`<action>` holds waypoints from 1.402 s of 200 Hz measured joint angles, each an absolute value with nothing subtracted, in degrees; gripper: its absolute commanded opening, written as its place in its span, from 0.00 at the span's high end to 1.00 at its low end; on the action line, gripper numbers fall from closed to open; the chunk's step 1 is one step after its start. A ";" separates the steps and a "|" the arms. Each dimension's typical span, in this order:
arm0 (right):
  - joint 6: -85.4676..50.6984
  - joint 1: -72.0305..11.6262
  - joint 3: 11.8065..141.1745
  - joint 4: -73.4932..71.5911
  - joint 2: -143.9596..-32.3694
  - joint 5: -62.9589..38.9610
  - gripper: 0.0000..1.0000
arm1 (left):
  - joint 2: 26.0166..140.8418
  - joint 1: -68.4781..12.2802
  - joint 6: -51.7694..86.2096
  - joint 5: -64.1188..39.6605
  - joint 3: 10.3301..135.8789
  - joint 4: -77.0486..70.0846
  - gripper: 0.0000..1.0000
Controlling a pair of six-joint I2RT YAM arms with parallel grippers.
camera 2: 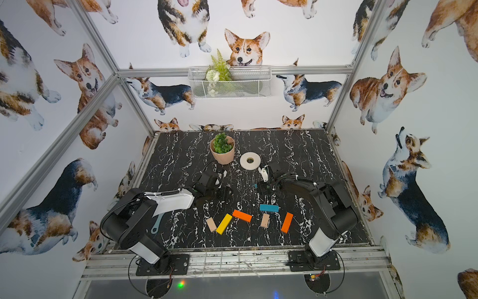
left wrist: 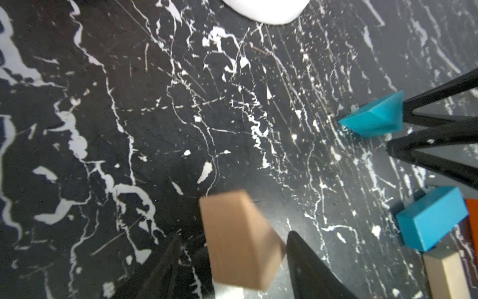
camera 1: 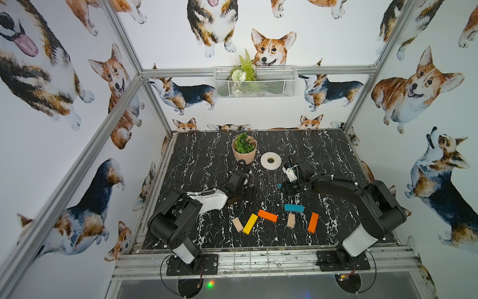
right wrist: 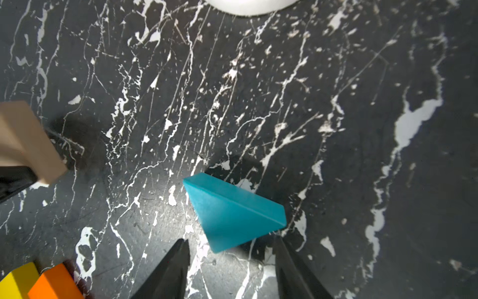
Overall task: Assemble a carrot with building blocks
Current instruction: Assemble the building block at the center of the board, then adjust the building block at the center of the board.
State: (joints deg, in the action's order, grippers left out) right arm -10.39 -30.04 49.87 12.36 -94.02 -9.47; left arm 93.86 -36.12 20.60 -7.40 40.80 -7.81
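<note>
No carrot is in view; most of the building blocks lie loose on the black marble table (camera 1: 196, 160). Near the front lie a short wood block (camera 1: 237, 224), a yellow bar (camera 1: 250, 224), an orange bar (camera 1: 267, 215), a blue bar (camera 1: 293, 208), another wood block (camera 1: 291, 220) and a second orange bar (camera 1: 313, 222). My left gripper (left wrist: 234, 234) holds a plain wood triangle (left wrist: 238, 240), lifted off the table. My right gripper (right wrist: 231, 239) is open, and a blue triangle (right wrist: 232, 212) lies on the table at its fingertips.
A potted plant (camera 1: 244, 148) and a white tape roll (camera 1: 270, 160) stand behind the two grippers. A wire basket (camera 1: 254, 81) hangs on the back wall. A pale blue tool (camera 2: 157, 222) lies under the left arm. Frame posts border the table.
</note>
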 measured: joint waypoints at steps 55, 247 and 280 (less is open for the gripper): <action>-10.00 -30.37 50.72 12.14 -95.96 -8.91 0.39 | 93.89 -36.07 20.58 -7.75 41.08 -6.94 0.32; -17.26 -52.38 61.19 3.68 -106.69 4.82 0.33 | 75.53 -19.62 28.47 -14.22 28.36 -12.93 0.31; -18.20 -52.66 63.90 2.37 -111.02 8.58 0.44 | 74.46 -19.62 28.51 -14.37 28.10 -12.93 0.31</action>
State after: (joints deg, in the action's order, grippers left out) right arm -18.20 -52.66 63.90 2.37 -111.02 8.58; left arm 74.46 -19.62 28.51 -14.37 28.10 -12.93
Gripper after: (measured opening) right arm 0.652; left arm 0.692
